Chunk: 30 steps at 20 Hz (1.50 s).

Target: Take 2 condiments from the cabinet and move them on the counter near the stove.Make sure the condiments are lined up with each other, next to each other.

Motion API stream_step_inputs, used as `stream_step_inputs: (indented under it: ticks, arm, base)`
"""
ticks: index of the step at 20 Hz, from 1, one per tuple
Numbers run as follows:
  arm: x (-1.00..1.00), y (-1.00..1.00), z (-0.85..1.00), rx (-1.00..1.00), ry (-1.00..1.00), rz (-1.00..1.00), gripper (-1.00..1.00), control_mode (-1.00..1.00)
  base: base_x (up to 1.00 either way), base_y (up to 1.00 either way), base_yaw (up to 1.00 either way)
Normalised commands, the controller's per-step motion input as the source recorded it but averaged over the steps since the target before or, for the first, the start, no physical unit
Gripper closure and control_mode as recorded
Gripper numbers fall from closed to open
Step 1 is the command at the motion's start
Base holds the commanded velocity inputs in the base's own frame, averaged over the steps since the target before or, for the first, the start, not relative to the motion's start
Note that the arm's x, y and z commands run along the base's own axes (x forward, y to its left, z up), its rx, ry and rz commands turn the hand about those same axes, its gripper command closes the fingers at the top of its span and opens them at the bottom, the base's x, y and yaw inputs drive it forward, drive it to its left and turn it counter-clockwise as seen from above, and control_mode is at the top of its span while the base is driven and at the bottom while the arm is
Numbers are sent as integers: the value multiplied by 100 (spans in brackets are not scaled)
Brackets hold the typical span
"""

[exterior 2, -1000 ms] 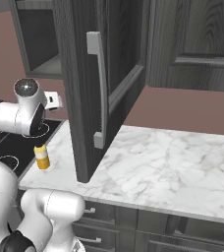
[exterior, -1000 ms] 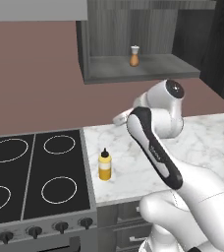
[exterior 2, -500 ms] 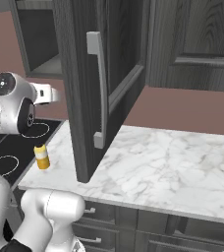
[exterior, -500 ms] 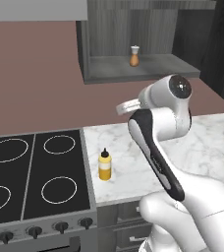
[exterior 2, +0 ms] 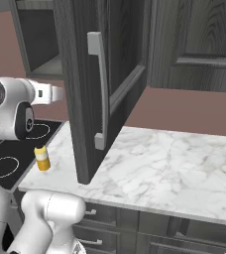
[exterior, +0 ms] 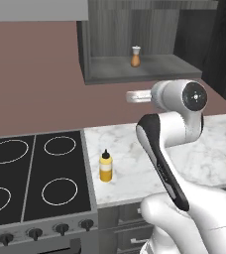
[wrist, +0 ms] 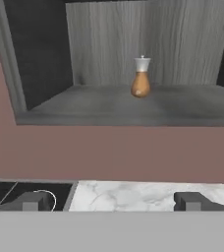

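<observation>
1. So the yellow squeeze bottle is standing upright on the marble counter, right by the edge of the stove. From the right base view we see the same bottle near the counter's front left corner.
2. The brown shaker with the white top sits up on the cabinet shelf, upright, toward the back wall. In the hand view the shaker is pretty much dead centre inside the cabinet.
3. Our gripper is spread wide with nothing between the fingers, and it's aimed at the niche from just above shelf level, well apart from the shaker.
4. In the right base view the open cabinet door hangs out over the counter, just to the right of the arm.
</observation>
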Motion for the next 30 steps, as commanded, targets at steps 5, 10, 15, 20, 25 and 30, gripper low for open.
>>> stream_step_inputs:
  ticks: [5,10,15,20,25,30]
  arm:
    - [0,-36,68,18,0,-1,-100,-100]
    - [23,-15,13,5,8,1,-100,-100]
    - [28,0,-2,-3,4,0,-100,-100]
    - [26,0,0,0,6,0,-100,-100]
    - [18,0,1,-1,0,0,-100,-100]
    - [7,-2,15,0,0,0,-100,-100]
  base:
    - [0,0,0]
    - [0,0,0]
    - [0,0,0]
    - [0,0,0]
    - [0,0,0]
    - [0,0,0]
